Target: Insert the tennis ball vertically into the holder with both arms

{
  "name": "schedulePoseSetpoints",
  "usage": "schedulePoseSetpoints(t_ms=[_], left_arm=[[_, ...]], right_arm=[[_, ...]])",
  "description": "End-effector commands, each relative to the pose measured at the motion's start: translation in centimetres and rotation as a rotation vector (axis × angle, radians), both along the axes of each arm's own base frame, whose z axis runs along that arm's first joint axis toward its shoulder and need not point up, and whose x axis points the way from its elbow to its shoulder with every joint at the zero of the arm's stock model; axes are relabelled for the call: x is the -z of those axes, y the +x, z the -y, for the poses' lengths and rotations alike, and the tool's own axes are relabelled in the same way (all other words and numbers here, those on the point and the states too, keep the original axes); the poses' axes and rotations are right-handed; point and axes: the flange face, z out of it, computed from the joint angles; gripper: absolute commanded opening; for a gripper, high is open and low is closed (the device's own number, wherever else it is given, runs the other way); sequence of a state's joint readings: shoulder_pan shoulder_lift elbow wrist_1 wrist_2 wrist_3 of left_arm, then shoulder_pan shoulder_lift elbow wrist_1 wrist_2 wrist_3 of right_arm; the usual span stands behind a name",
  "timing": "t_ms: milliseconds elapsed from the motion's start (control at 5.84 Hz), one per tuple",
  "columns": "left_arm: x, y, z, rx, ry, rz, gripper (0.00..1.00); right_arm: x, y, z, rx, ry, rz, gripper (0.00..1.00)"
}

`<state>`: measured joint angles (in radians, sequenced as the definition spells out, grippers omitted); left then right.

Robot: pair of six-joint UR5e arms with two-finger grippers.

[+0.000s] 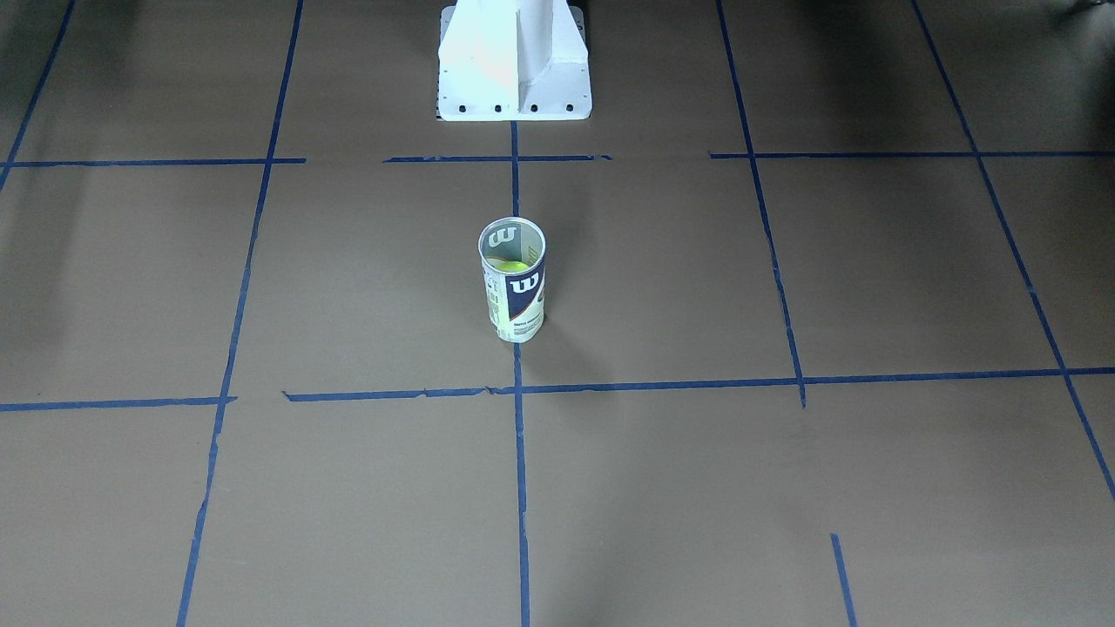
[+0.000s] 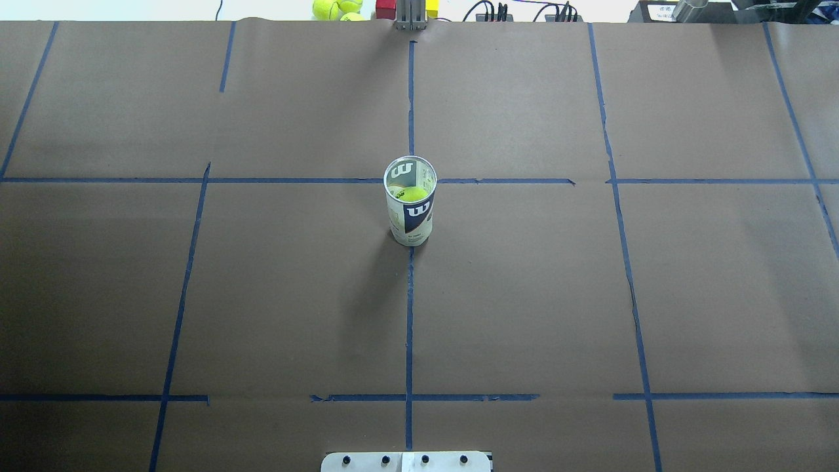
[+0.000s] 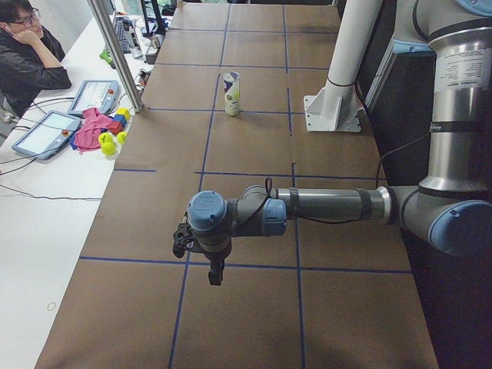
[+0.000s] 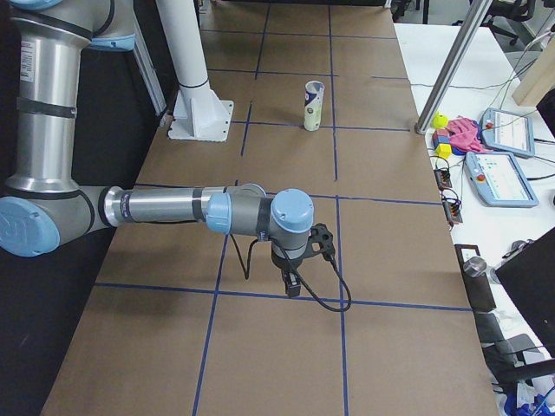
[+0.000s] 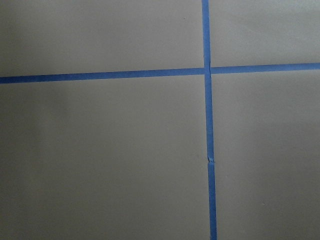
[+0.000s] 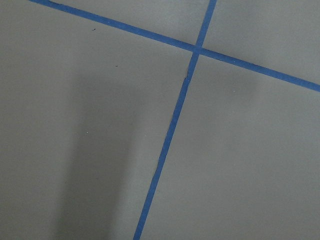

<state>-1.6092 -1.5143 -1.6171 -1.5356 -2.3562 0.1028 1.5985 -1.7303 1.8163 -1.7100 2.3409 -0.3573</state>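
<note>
The holder (image 1: 512,279) stands upright in the middle of the table, also in the overhead view (image 2: 410,206) and both side views (image 3: 231,93) (image 4: 313,105). A yellow-green tennis ball (image 1: 514,266) sits inside it, below the open rim (image 2: 413,194). The left gripper (image 3: 217,274) hangs over the table's left end, far from the holder; I cannot tell if it is open or shut. The right gripper (image 4: 293,284) hangs over the right end, also far away; I cannot tell its state. Both wrist views show only brown paper and blue tape.
The white pedestal base (image 1: 514,61) stands at the robot's side of the table. Spare tennis balls (image 2: 334,9) and coloured blocks lie beyond the far edge. A metal post (image 3: 115,54), tablets and a seated operator (image 3: 27,54) are at that side.
</note>
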Motion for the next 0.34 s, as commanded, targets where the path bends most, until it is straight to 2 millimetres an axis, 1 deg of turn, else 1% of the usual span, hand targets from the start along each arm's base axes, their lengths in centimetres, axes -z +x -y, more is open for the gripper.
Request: schedulePoseSetpoints(t_ms=[0, 171], left_arm=[[-0.36, 0.02, -0.45, 0.0, -0.007, 0.0, 1.0], [-0.51, 0.02, -0.48, 0.0, -0.01, 0.0, 1.0]], right_arm=[[0.02, -0.01, 0.01, 0.0, 0.001, 0.001, 1.0], [-0.06, -0.01, 0.0, 0.0, 0.0, 0.002, 1.0]])
